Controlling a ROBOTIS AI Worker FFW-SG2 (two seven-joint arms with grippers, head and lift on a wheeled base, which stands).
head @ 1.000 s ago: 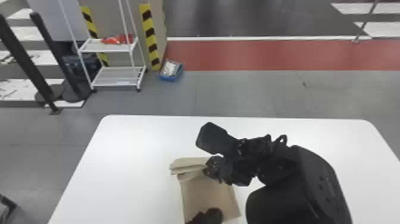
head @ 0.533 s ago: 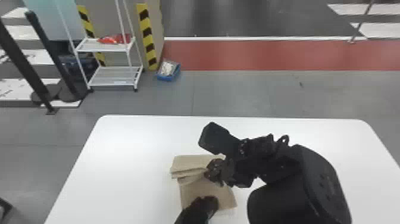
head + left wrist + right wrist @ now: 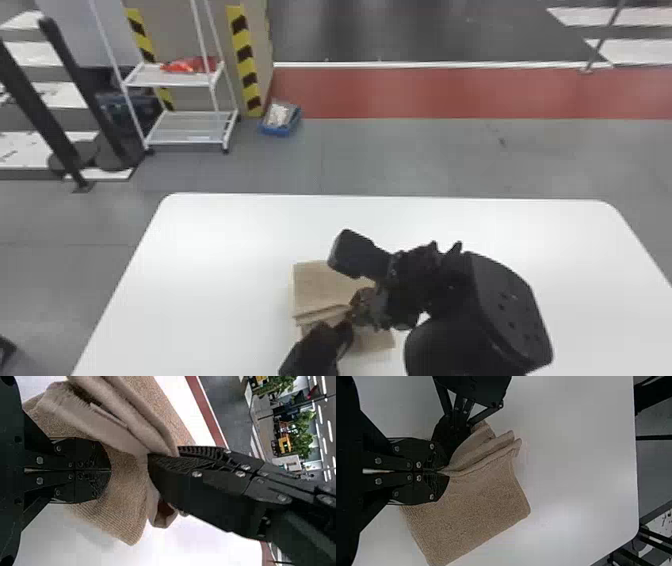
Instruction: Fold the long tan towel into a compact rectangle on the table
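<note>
Left gripper (image 3: pixel 110 470) has moved toward twelve o'clock, jaws together; whether they pinch cloth, I can't tell. My right gripper (image 3: pixel 443 471) grips the towel (image 3: pixel 320 285), at the table's (image 3: pixel 225 240) seven o'clock. Partly folded, it likely needs closing and squaring.

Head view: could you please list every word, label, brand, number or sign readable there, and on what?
None can be read. The towel and table show no lettering; the yellow-and-black strips bear only stripes; any print on the blue box is too small.
</note>
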